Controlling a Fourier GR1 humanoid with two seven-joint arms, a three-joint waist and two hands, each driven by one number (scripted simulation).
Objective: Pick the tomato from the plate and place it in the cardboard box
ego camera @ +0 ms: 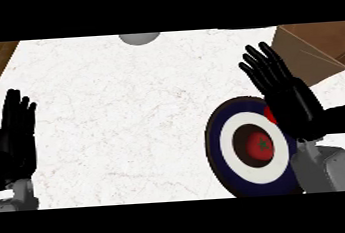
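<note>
Red tomato (261,146) sits untouched on ringed plate (220,140), tabletop (116,117) front-right. Right robot hand (289,99) hovers beside it, fingers straight; left robot hand (10,141) rests, fingers straight, left edge. Cardboard box (312,47) far-right corner. Pick and place both pending.

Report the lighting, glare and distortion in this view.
Head view: light falls evenly on the counter, with no glare; the plate looks stretched, taller than wide; the tomato at its middle reads plainly red; the open right hand covers the plate's right rim; the cardboard box is cut off by the frame's edge.
</note>
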